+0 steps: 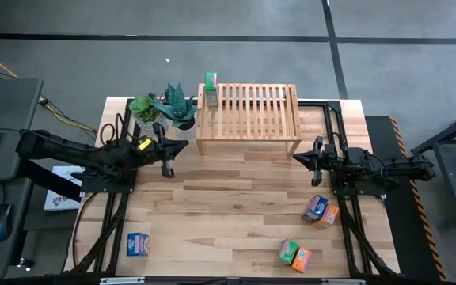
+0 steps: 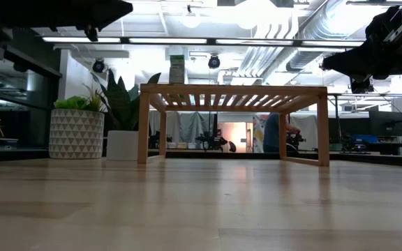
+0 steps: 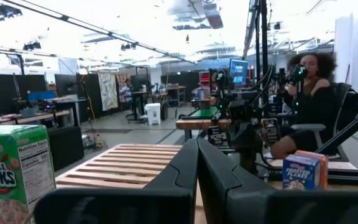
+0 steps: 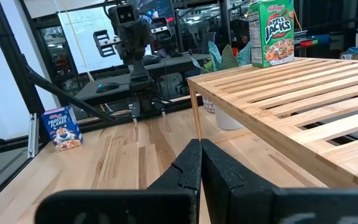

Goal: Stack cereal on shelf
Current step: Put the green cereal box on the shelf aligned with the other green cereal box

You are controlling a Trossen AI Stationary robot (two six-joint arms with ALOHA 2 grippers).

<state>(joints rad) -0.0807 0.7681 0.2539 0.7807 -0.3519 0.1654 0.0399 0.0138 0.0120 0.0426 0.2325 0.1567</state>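
A green cardboard cereal box (image 1: 210,89) is standing upright on the far left corner of the low, light-wood slatted shelf (image 1: 248,116), which is sitting at the far side of the wood-plank table (image 1: 228,207). The left gripper (image 1: 167,162) is hovering near the shelf's left end, fingers pressed together and holding nothing. The right gripper (image 1: 317,158) is hanging by the shelf's right end, likewise closed and empty. A blue box (image 1: 138,245) is standing near left; a blue-and-orange pair (image 1: 321,210) and a green-and-orange pair (image 1: 294,254) are standing near right.
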